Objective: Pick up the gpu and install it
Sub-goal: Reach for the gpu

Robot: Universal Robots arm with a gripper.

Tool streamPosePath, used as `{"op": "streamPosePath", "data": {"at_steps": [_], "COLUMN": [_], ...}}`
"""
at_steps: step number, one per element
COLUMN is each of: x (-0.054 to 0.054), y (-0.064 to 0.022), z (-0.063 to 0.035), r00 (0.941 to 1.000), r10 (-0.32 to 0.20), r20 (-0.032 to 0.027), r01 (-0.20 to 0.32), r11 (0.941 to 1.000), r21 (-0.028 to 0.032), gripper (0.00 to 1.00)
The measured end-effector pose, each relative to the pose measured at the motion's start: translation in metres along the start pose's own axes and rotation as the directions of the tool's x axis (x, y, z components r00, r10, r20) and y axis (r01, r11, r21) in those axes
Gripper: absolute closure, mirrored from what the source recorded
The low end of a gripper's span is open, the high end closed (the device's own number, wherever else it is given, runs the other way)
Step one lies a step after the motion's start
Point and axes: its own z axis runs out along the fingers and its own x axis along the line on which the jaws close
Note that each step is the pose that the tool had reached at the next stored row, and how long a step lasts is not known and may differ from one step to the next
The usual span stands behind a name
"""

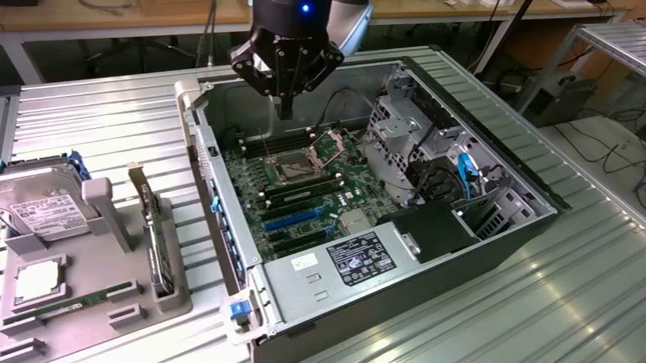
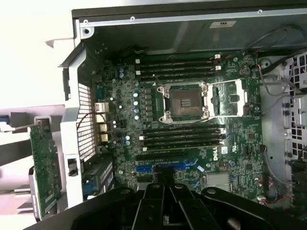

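A grey holder (image 1: 177,299) is seen nearest, with the gpu (image 1: 153,234) stood upright in it, beside the open case (image 1: 510,238). The jaws are poised above the motherboard (image 1: 302,193), seemingly closed and empty. In the wrist view, the gpu (image 2: 45,160) is seen outside the case wall.

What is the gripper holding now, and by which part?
Nothing. The gripper hangs empty over the open case; the gpu stands in its rack outside.
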Motion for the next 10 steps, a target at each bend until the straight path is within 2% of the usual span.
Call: {"op": "streamPosePath", "data": {"at_steps": [10], "x": [0.033], "y": [-0.0245], "z": [-0.0019], "r00": [1.0000], "r10": [0.000], "r20": [0.0020], "r01": [0.000], "r11": [1.0000], "r21": [-0.0002], "gripper": [0.89]}}
